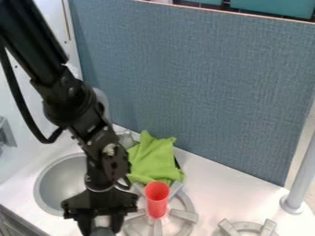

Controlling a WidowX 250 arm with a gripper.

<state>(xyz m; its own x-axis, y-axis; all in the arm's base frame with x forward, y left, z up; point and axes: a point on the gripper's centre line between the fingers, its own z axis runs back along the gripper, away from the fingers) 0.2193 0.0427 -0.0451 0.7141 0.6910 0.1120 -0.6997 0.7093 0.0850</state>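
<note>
Near the front edge of the counter, between the sink and the nearer burner, the black gripper hangs down at the end of the arm. A pale grey object shows between its jaws, mostly hidden; I cannot tell whether they are clamped on it or just stand around it. Just right of the gripper, a tall red cup stands upright on the nearer burner, its open mouth facing up. Behind the cup, toward the counter's back edge, a bright green cloth lies in a rumpled heap, with part of a dark thing showing at its right side. Left of the cloth is a silvery faucet, partly hidden by the arm. The round grey basin of the sink opens left of the gripper. Well to the right of the cup is a second burner, and beyond it a grey pole rises from a round base on the counter. Along the counter's back edge stands a blue-grey fabric panel, with teal bins beyond its top.
</note>
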